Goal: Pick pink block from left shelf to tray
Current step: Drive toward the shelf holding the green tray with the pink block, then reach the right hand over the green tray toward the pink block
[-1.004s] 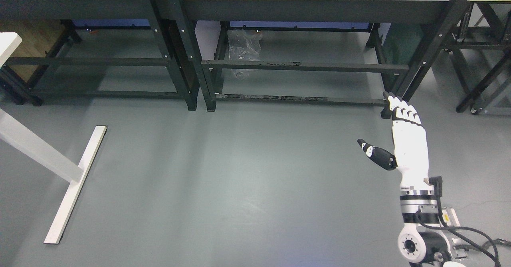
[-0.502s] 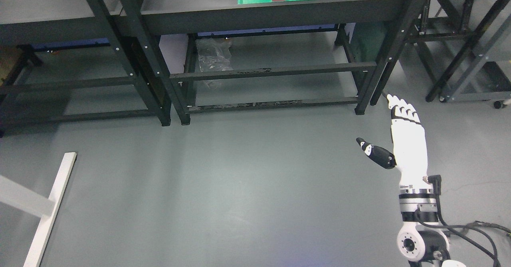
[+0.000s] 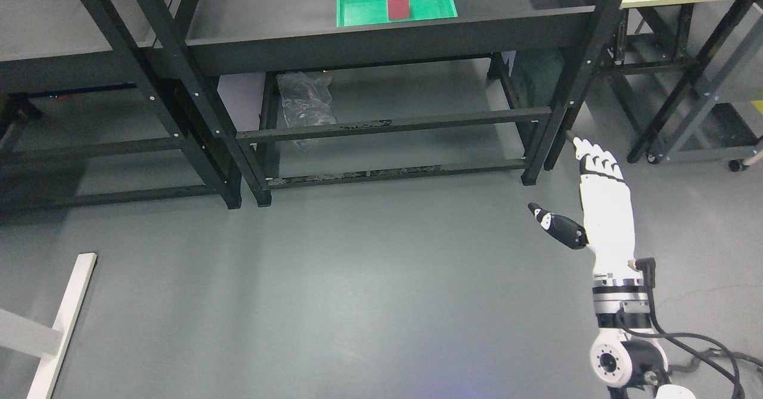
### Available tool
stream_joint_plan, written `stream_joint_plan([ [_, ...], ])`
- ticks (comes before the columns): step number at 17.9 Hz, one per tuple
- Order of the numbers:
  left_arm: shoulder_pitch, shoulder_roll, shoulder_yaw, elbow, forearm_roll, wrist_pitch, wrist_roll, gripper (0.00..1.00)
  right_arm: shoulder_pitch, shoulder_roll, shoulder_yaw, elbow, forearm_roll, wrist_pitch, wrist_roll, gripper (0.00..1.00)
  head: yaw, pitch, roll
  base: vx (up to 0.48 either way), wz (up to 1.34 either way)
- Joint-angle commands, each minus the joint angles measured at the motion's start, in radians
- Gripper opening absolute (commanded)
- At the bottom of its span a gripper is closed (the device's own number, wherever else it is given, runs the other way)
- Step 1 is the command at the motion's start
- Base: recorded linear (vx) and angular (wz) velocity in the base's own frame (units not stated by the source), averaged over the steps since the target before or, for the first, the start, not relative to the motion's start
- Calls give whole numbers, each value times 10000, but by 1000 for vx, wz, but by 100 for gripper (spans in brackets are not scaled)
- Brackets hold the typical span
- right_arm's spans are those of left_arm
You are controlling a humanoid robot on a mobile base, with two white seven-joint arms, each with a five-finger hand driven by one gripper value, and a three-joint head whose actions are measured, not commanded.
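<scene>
Standing upright in the green tray (image 3: 363,11) on the black shelf (image 3: 381,44), the pink block (image 3: 397,3) is seen; the right robot hand (image 3: 587,205) is held open and empty above the floor.

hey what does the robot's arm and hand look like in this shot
Only the right hand shows. It has a white shell over the palm, fingers banded in black and white, and a mostly black thumb with a white patch near the tip. Below it sits a black-and-silver ringed wrist, a round white joint housing, and black cables looping off the side.
</scene>
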Motion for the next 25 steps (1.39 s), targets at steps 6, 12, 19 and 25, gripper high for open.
stream_joint_plan([
  [6, 61, 175, -7, 0, -15, -8, -7, 100, -198, -174, 66, 54, -2, -1, -1, 100, 0, 0, 0, 184, 185],
  [12, 60, 175, -7, 0, -15, -8, -7, 100, -213, -174, 81, 54, -2, -1, -1, 100, 0, 0, 0, 211, 249],
  [19, 61, 175, -7, 0, -15, -8, -7, 100, -213, -174, 81, 85, -845, -997, 168, 100, 0, 0, 0, 197, 149],
  [25, 45, 175, 9, 0, -15, -8, -7, 100, -198, -174, 81, 100, -998, -983, 198, 100, 0, 0, 0, 202, 56],
])
